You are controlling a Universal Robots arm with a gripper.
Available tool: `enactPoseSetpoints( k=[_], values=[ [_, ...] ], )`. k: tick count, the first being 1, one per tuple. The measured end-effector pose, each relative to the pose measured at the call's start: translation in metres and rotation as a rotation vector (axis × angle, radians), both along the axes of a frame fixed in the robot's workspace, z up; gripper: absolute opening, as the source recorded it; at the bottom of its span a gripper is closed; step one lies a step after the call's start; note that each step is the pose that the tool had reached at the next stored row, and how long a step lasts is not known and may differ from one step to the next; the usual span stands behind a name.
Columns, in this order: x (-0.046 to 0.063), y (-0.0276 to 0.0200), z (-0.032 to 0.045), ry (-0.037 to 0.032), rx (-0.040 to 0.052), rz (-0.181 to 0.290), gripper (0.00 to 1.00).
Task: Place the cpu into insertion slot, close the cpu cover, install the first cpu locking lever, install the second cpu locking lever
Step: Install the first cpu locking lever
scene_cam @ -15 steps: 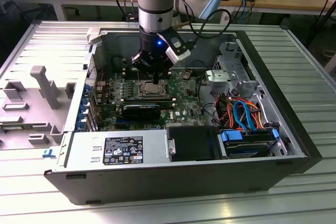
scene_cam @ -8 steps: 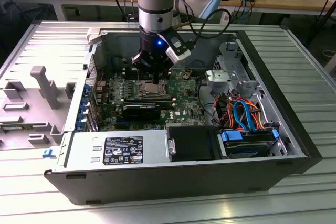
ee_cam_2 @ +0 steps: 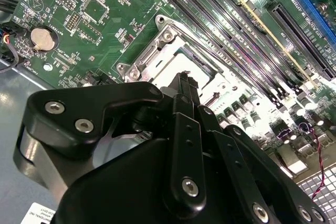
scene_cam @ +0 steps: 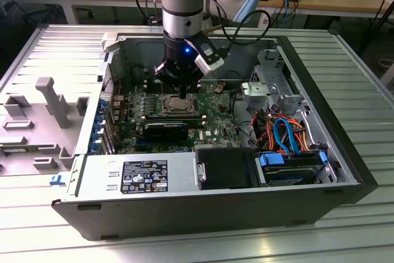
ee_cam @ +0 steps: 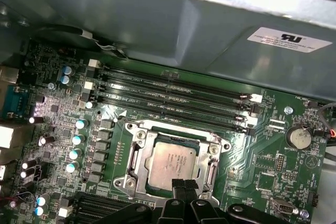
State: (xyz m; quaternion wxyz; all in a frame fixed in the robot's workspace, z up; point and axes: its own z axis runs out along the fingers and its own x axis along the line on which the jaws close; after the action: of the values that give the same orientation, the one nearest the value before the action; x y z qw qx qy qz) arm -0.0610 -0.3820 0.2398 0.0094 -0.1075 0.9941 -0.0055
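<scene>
The cpu (ee_cam: 169, 164), a dull silver square, lies flat in the insertion slot (ee_cam: 137, 136) on the green board. The cpu cover (ee_cam: 211, 167) lies down around it as a silver frame, with the chip showing through its window. My gripper (ee_cam: 183, 185) hangs just over the socket's edge, fingers pressed together with nothing visible between them. In the second wrist view the black fingers (ee_cam_2: 185, 85) taper to a point above the slot (ee_cam_2: 157, 51). In the exterior view the gripper (scene_cam: 179, 85) hovers directly over the socket (scene_cam: 178, 104) inside the open computer case.
Long black memory slots (ee_cam: 173, 98) run beside the socket. A black fan shroud (scene_cam: 165, 130), a grey power supply (scene_cam: 138, 175) and a drive bay with orange and blue cables (scene_cam: 284, 133) fill the case. A coin battery (ee_cam: 300, 138) sits on the board. Case walls (scene_cam: 117, 50) ring the work area.
</scene>
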Motion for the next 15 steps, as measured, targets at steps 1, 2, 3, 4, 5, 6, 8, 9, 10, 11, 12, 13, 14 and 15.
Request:
enactPoseSetpoints(
  k=[1, 2, 3, 4, 5, 6, 8, 9, 10, 11, 12, 13, 14, 15],
  values=[
    [0.0000, 0.0000, 0.0000, 0.0000, 0.0000, 0.001, 0.11],
    [0.0000, 0.0000, 0.0000, 0.0000, 0.0000, 0.002, 0.11],
    [0.0000, 0.0000, 0.0000, 0.0000, 0.0000, 0.003, 0.11],
    [0.0000, 0.0000, 0.0000, -0.0001, 0.0000, 0.005, 0.11],
    [0.0000, 0.0000, 0.0000, -0.0001, 0.0000, 0.007, 0.11],
    [0.0000, 0.0000, 0.0000, -0.0001, 0.0000, 0.008, 0.11],
    [0.0000, 0.0000, 0.0000, -0.0001, 0.0000, 0.012, 0.11],
    [0.0000, 0.0000, 0.0000, 0.0000, 0.0000, 0.014, 0.11],
    [0.0000, 0.0000, 0.0000, -0.0001, 0.0000, 0.015, 0.11],
    [0.0000, 0.0000, 0.0000, -0.0001, 0.0000, 0.016, 0.11],
    [0.0000, 0.0000, 0.0000, -0.0001, 0.0000, 0.018, 0.11],
    [0.0000, 0.0000, 0.0000, 0.0000, 0.0000, 0.018, 0.11],
    [0.0000, 0.0000, 0.0000, 0.0000, 0.0000, 0.019, 0.11],
    [0.0000, 0.0000, 0.0000, 0.0001, 0.0001, 0.020, 0.11]
  ],
)
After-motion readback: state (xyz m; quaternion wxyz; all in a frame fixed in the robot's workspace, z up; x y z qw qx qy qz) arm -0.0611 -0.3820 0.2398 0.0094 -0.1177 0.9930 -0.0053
